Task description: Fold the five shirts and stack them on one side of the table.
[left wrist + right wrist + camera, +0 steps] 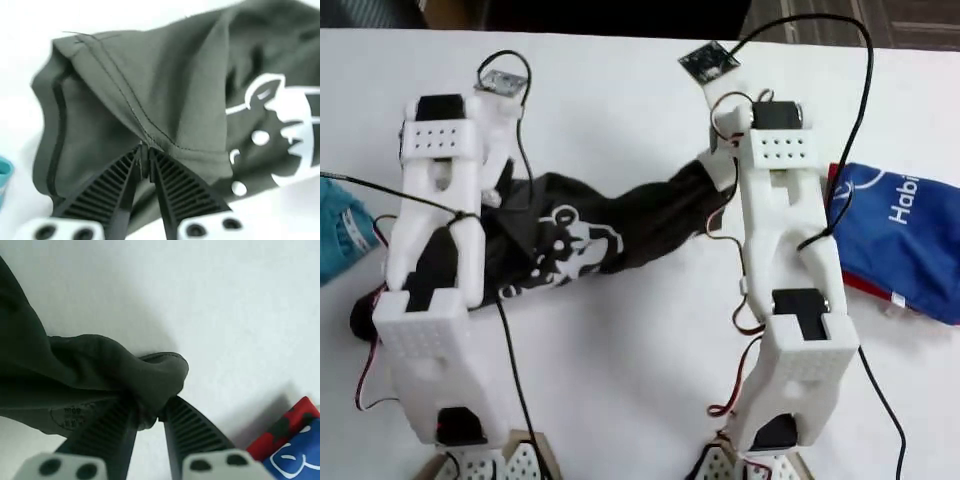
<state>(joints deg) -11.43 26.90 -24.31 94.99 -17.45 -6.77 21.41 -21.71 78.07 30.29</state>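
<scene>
The black printed cotton shirt (620,235) lies crumpled on the white desk (640,360) between the arms. The left hand (145,150) pinches its seam, the right hand (150,407) a bunched edge; they should pull apart evenly to flatten it.

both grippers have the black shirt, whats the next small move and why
Probably draw the arms slightly apart to stretch the black shirt flat: the left gripper is shut on its seam, the right gripper pinches a bunched edge, and the cloth between them lies crumpled.
</scene>
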